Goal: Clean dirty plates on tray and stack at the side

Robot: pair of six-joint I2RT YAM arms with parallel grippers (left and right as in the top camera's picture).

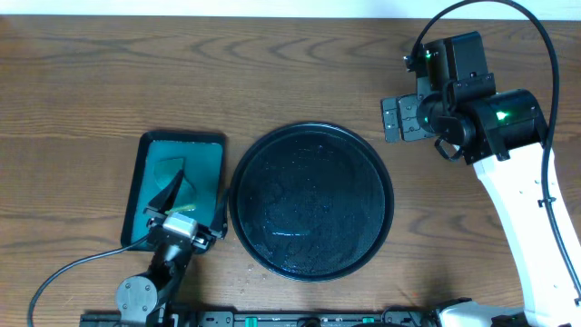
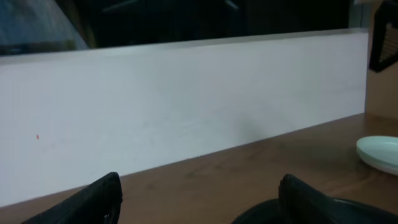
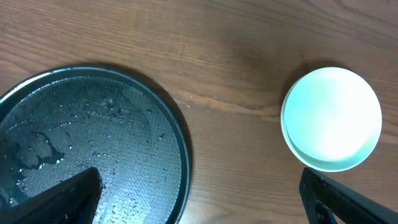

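The large black tray [image 1: 313, 200] lies mid-table, wet with droplets and with no plate on it; its right rim shows in the right wrist view [image 3: 181, 143]. A pale mint plate [image 3: 331, 118] with no smear on its top sits on the wood right of the tray; it also shows in the left wrist view [image 2: 379, 152]. I cannot tell whether other plates lie under it. The right arm hides it from overhead. My right gripper [image 3: 199, 199] is open and empty above the gap between tray and plate. My left gripper [image 2: 199, 202] is open and empty, raised at the front left [image 1: 186, 229].
A smaller rectangular dark-teal tray [image 1: 150, 163] lies left of the black tray with a dark wedge-shaped thing [image 1: 172, 186] in it. A white wall panel [image 2: 186, 112] runs along the table's far edge.
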